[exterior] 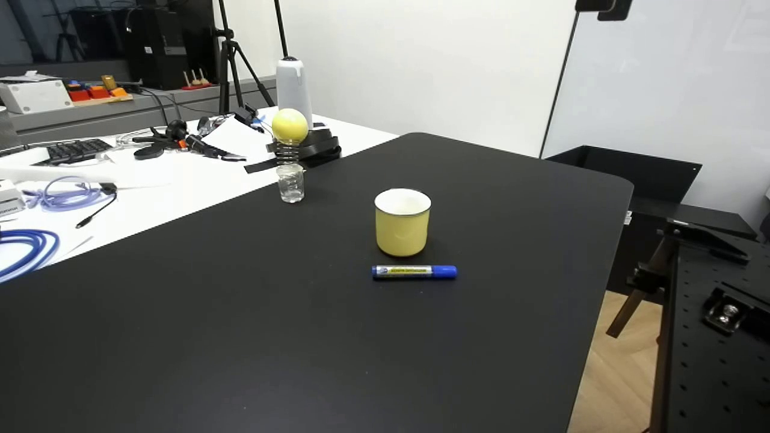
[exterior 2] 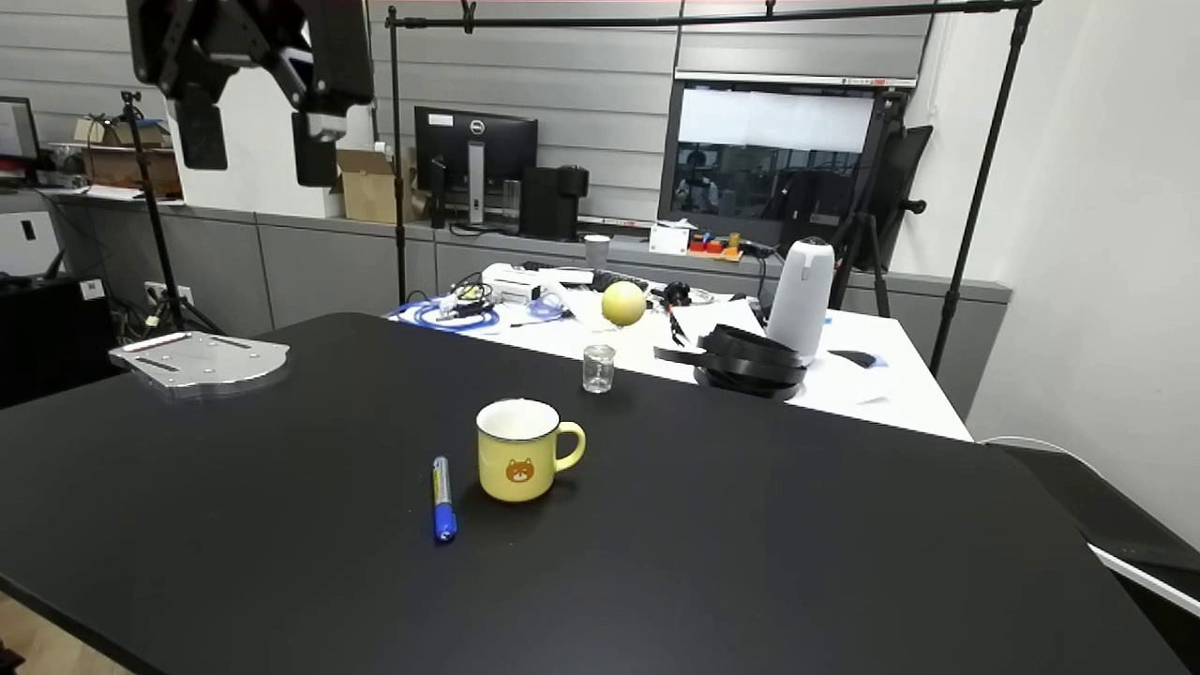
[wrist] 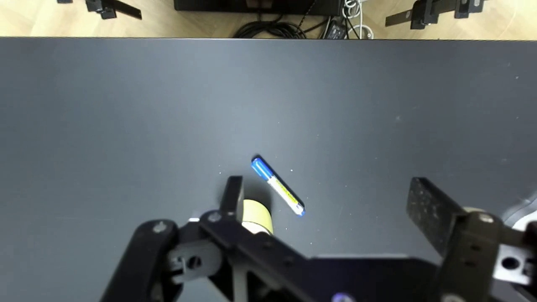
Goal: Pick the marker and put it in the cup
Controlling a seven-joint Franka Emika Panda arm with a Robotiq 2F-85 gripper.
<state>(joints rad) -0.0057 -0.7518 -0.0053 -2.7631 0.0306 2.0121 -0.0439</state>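
Observation:
The slim blue marker (exterior: 415,272) with a pale barrel lies on the black table beside the cup. It also shows in an exterior view (exterior 2: 443,500) and in the wrist view (wrist: 278,187). The pale-yellow cup (exterior: 402,228) stands upright with its white inside facing up; its handle and bear print show in an exterior view (exterior 2: 518,459). In the wrist view the cup (wrist: 256,214) is partly hidden behind a finger. My gripper (exterior 2: 258,148) is open and empty, high above the table. In the wrist view its fingers (wrist: 327,188) are wide apart, with the marker beyond them on the table.
A small clear bottle (exterior 2: 598,368) stands behind the cup; the yellow ball (exterior 2: 623,304) shows behind it. A silver-grey plate (exterior 2: 202,361) lies at the table's far left in an exterior view. A white table (exterior: 198,180) with cables adjoins the black table (exterior: 271,337).

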